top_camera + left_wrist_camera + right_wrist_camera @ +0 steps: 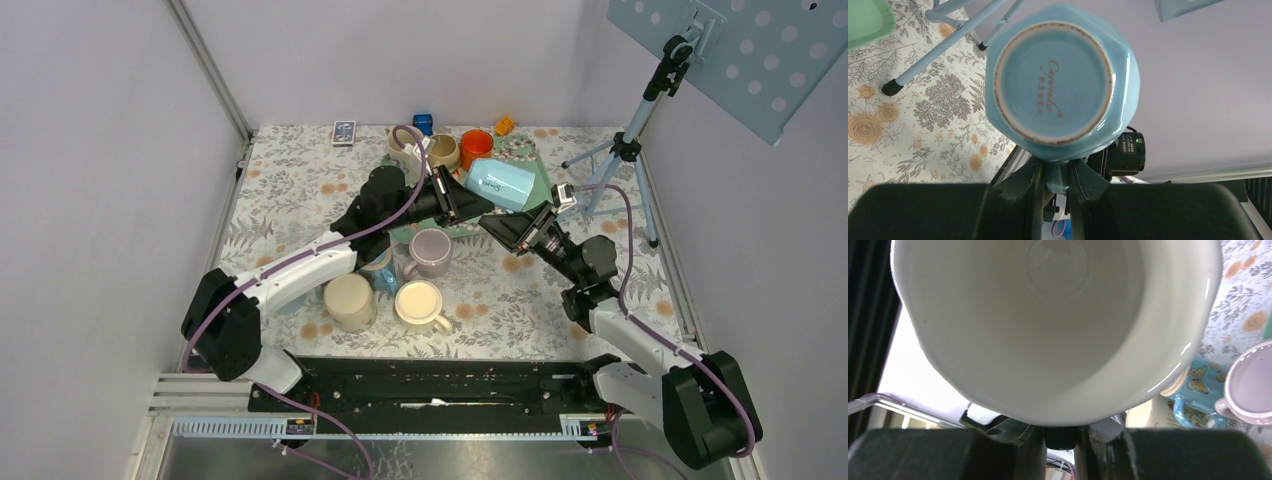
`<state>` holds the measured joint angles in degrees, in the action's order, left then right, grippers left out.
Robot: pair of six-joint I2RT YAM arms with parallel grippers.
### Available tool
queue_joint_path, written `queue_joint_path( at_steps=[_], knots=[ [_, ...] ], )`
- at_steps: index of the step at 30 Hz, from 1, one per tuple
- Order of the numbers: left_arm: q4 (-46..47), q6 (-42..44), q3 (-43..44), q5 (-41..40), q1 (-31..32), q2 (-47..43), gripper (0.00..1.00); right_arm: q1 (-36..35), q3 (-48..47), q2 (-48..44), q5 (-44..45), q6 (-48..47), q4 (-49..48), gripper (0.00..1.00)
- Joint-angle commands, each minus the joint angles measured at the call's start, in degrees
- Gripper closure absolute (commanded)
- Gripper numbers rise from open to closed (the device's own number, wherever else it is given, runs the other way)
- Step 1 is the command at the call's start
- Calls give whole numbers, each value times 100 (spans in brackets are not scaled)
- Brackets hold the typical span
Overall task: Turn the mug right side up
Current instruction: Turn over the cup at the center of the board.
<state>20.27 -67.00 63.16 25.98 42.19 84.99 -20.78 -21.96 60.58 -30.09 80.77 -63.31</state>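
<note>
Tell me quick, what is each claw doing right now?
Left gripper: closed, holding the light blue mug at its base end.
Right gripper: closed at the same mug's open end, apparently gripping it too.

Both arms [300,268] pair white links with black joints, purple cables [620,215] and black fingers [1029,192].

Light-blue mug [503,183]; floral tablecloth [300,190]; orange cup [476,147].

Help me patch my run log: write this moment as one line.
blue mug: airborne, on its side | left gripper: shut on it, base end | right gripper: shut on it, mouth end | not yet upright
</note>
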Motion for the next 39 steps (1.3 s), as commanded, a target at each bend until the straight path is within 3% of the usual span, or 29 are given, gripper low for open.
queue_joint_path(
  at_steps=[1, 4, 9, 16, 18, 29, 39],
  knots=[
    [701, 236, 20, 109, -16, -272, 92, 32, -577, -356, -73, -1088, 1145, 100],
    [697, 255, -8, 133, -45, -260, 80, 30, -884, -523, -6, -1591, 1963, 100],
    [606, 440, 46, 118, -72, -239, 50, 34, -1356, -606, 86, -2193, 3007, 100],
    [127, 907, 78, -67, -74, -287, 18, 30, -1785, -526, 202, -2613, 3764, 100],
    [-155, 1119, 104, -198, -74, -336, 2, 31, -1892, -495, 292, -2760, 4051, 100],
    [-1821, 2439, 208, -1125, -91, -1006, 1, 35, -2790, 122, 1137, -3677, 5524, 100],
    [-3079, 3216, 334, -1405, -121, -1498, 1, 30, -3978, 1448, 2535, -4459, 6515, 100]
  ],
)
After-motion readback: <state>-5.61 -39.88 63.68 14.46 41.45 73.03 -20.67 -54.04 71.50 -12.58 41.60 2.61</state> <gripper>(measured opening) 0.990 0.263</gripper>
